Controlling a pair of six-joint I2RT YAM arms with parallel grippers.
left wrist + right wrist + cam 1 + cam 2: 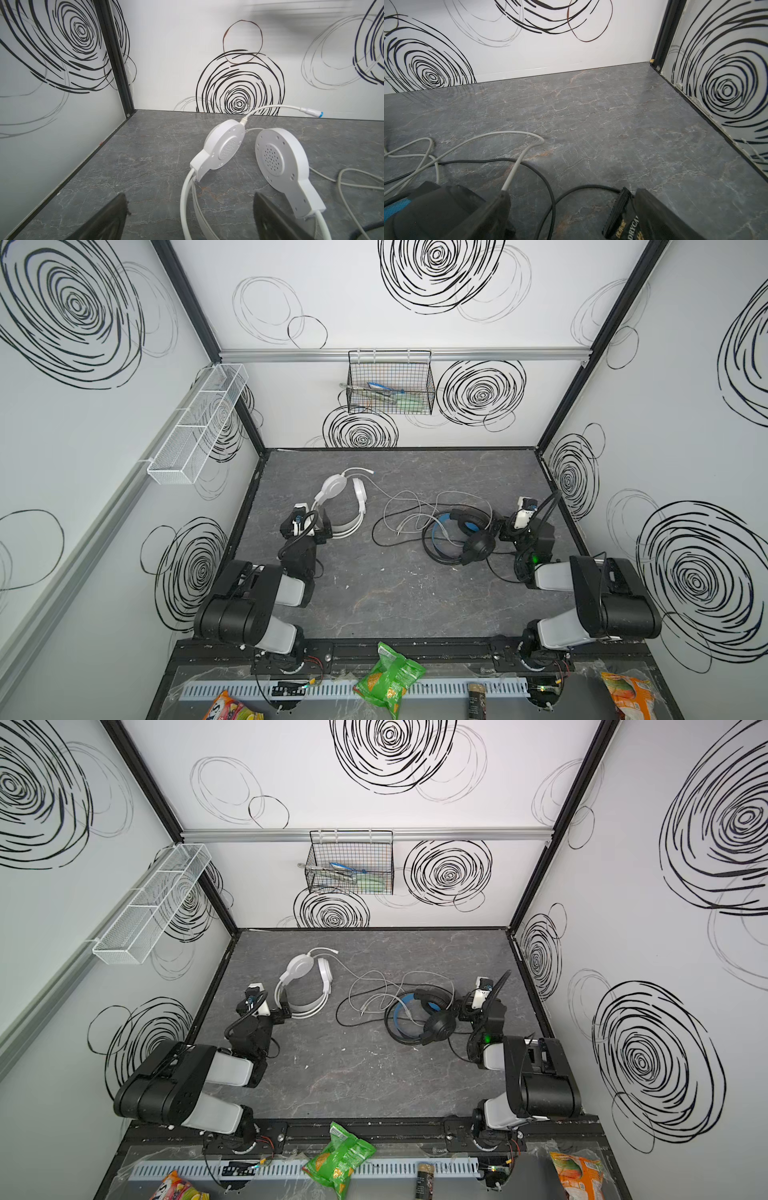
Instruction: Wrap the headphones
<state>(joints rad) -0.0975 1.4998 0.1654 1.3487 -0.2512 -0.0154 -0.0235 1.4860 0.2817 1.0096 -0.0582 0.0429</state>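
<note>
Both headsets lie on the tabletop (395, 593) with their cables loose, so I'd judge the wrapping not yet begun. The white headset (333, 490) sits to the left, its headband running between the wide-spread jaws of the left tool (190, 197), which grips nothing. The black headset (478, 545) sits to the right, just beside the right tool (569, 194). That tool is equally wide and empty, and the black cable (550, 187) passes between its jaws. The white cable (399, 506) trails over and crosses the black one. To do this well, I'd pin one headband firmly and free the crossed cables. Then I'd wind even loops without dragging the neighbouring headset.
</note>
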